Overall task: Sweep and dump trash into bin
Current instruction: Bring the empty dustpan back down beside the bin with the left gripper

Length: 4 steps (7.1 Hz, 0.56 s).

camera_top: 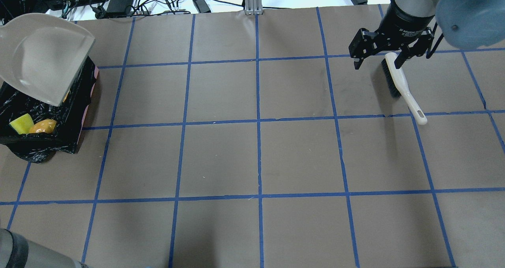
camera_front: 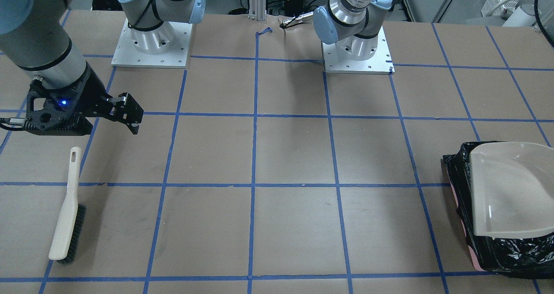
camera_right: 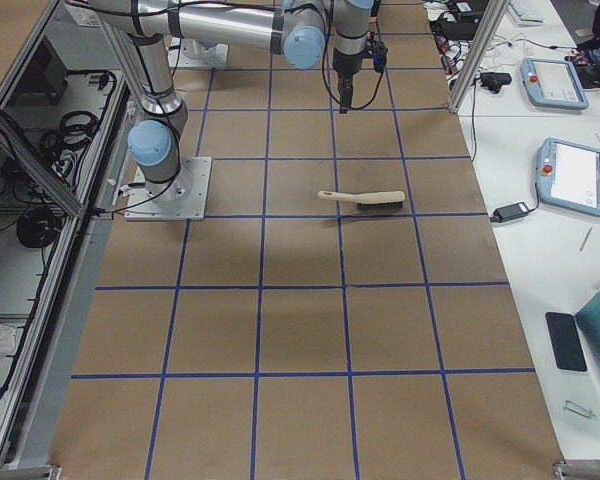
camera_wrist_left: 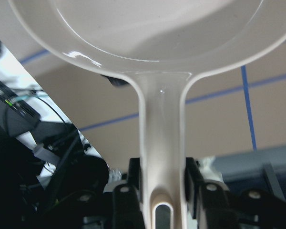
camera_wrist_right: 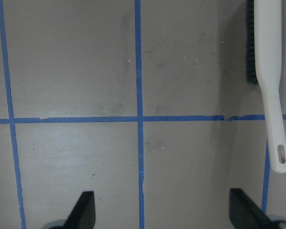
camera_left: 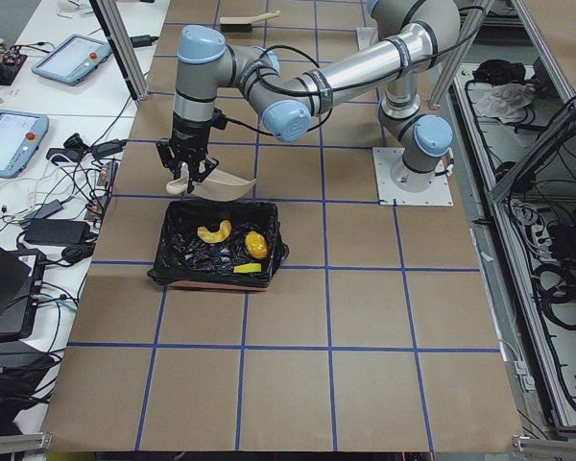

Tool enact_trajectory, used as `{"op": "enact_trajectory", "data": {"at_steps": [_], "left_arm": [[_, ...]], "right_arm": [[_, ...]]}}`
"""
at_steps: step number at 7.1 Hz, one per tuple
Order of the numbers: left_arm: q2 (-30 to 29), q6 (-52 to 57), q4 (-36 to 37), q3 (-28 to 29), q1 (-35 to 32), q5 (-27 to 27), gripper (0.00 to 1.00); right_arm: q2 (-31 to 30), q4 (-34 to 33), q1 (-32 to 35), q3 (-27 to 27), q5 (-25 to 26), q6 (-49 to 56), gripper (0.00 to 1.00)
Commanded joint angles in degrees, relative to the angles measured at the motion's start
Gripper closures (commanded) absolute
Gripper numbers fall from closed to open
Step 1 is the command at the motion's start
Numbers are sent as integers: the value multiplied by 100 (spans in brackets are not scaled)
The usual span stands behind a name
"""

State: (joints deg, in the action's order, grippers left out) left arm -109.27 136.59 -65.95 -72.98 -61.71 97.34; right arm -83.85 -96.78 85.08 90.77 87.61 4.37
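Now my left gripper is clamped on the dustpan handle, with the pan tipped over the bin where the trash lies. I'd keep its lip inside the rim, then lift out toward the middle of the table, away from the nearby edge. My right gripper hangs released over the brush.

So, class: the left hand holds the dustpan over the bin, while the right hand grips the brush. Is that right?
No. The right hand is open and holds nothing; the brush lies on the table, as the right wrist view shows. The rest stands.
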Motion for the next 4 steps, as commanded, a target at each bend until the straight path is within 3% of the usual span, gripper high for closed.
{"op": "enact_trajectory", "data": {"at_steps": [1,3,4], "left_arm": [[-145,-1802,-321,-15,-891,-136,100],[-461,-2792,-786,-76,-1368,-756,100],[-690,-3074,-788,-94,-1448,-777,100]], "right_arm": [[-95,27,0,10,-16,-15,0],[-157,36,0,63,-7,-7,0],[-157,54,69,63,11,-15,0]]}}
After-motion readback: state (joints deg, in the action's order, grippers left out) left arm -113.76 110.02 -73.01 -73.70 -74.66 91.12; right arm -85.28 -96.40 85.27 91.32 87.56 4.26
